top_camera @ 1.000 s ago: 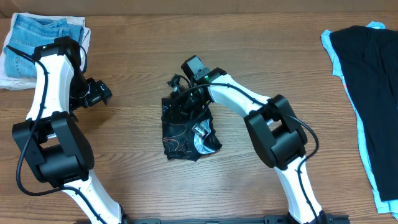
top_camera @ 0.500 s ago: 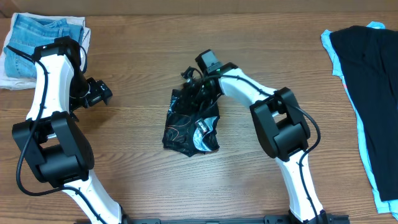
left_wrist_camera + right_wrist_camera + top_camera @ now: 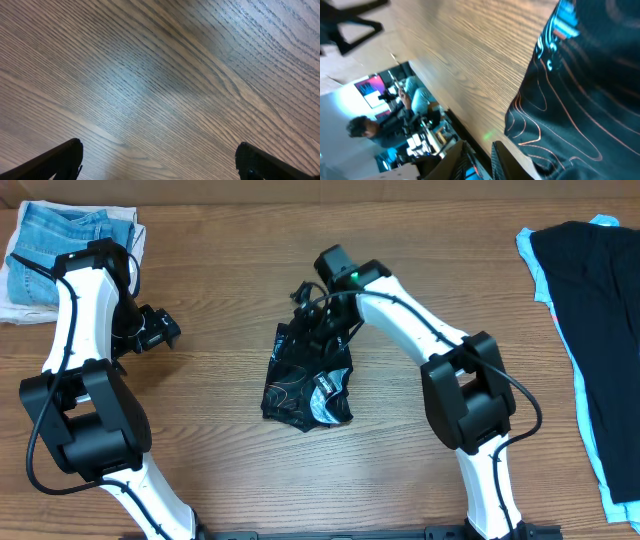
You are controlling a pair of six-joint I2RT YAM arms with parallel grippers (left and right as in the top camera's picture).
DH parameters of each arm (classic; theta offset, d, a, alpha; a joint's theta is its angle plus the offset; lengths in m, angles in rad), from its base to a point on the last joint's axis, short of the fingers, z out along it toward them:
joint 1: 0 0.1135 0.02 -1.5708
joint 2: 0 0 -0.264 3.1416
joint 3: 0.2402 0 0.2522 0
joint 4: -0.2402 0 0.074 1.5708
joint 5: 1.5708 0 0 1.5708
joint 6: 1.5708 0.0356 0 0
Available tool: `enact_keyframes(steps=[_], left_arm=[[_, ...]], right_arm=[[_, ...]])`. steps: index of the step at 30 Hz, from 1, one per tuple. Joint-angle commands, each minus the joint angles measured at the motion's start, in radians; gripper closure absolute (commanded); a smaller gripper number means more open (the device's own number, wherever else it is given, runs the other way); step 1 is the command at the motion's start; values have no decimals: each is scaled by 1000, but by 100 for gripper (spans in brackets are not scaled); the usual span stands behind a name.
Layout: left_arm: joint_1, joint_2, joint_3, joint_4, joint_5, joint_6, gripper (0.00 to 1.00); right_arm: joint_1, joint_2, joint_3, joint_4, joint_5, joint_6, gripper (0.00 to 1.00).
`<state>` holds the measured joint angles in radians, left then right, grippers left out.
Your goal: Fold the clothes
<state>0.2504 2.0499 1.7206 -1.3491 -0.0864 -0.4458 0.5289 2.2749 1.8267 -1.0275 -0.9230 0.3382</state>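
Note:
The clothes, a black shirt [image 3: 305, 375] with thin orange lines, lie bunched in a rough folded heap at mid table. My right gripper [image 3: 308, 308] hangs at the heap's far edge. In the right wrist view its jaws [image 3: 482, 160] stand a narrow gap apart with nothing between them. The shirt [image 3: 585, 100] lies just to the right of them, on the wood. My left gripper [image 3: 160, 332] is far to the left, well away from the shirt. In the left wrist view it [image 3: 160, 165] is wide open over bare wood.
Light-blue jeans [image 3: 60, 240] lie folded at the far left corner, behind the left arm. A large black garment [image 3: 600, 330] over a light-blue one covers the right edge of the table.
My right arm has swung right and toward the far side. The shirt's top edge shifted right with it, and the heap now lies a little flatter. The jaws have parted slightly. The left arm is still.

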Motion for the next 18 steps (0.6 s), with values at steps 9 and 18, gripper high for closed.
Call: enact_keyframes(steps=[9,18], left_arm=[[-2,-2,-3,-1,10,-6,0],[-2,-2,-3,-3,9,-6,0]], right_arm=[[87,-19,-373,325,6,110,68],[71,-103,-346,292,6,130,79]])
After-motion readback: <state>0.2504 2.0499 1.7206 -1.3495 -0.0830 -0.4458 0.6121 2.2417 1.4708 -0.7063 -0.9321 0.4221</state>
